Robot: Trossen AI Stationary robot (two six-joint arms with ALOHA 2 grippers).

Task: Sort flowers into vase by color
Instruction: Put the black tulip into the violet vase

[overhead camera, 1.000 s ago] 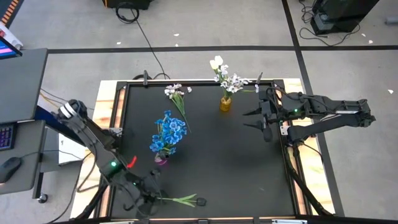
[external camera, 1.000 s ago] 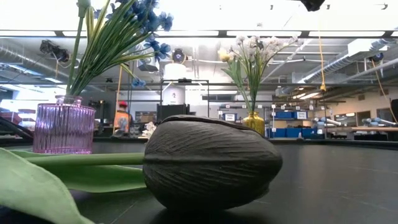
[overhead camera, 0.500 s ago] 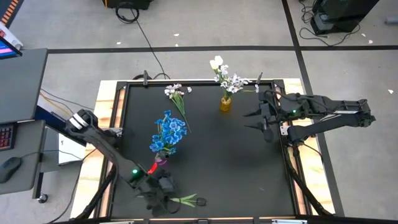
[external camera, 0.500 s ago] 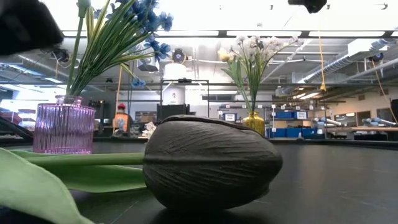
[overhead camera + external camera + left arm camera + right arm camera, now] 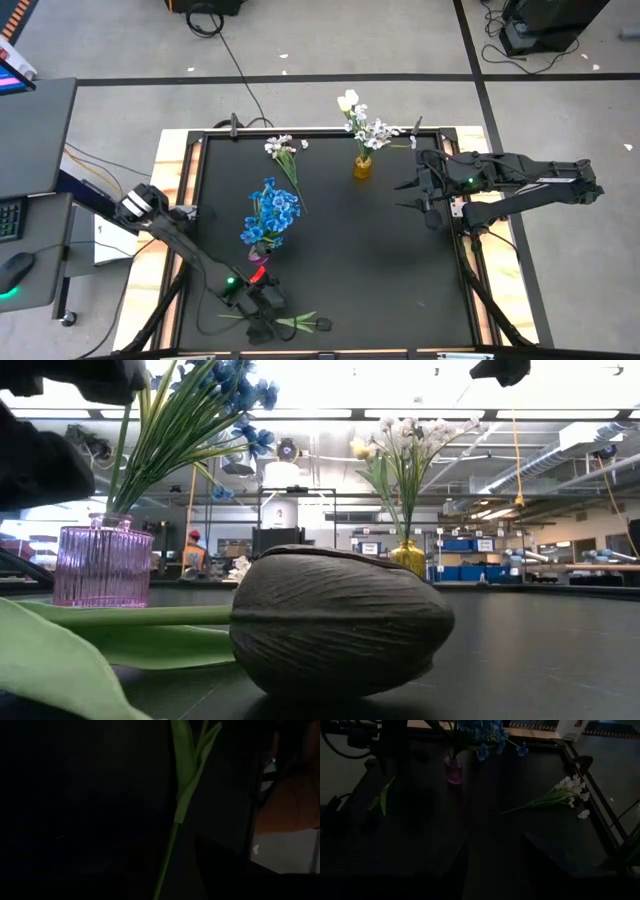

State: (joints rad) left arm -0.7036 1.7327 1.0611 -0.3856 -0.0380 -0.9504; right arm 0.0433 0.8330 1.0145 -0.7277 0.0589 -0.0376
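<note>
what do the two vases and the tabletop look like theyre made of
Pink vase: likely glass or clear plastic, see-through with vertical ribs. Yellow vase: amber-tinted and glossy, probably glass, though it is too far off to be sure. Tabletop: a matte black sheet or mat set in a pale wooden frame, showing only soft reflections.

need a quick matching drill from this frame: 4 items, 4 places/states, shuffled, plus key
Items
1. blue flowers
2. white flower spray
3. tulip
4. right gripper

Places/states
A. lying loose on the black table, far side
B. hovering beside the yellow vase, fingers apart
C. standing in the pink vase
D. lying at the near edge, left gripper over its stem

Pairs: 1-C, 2-A, 3-D, 4-B
</note>
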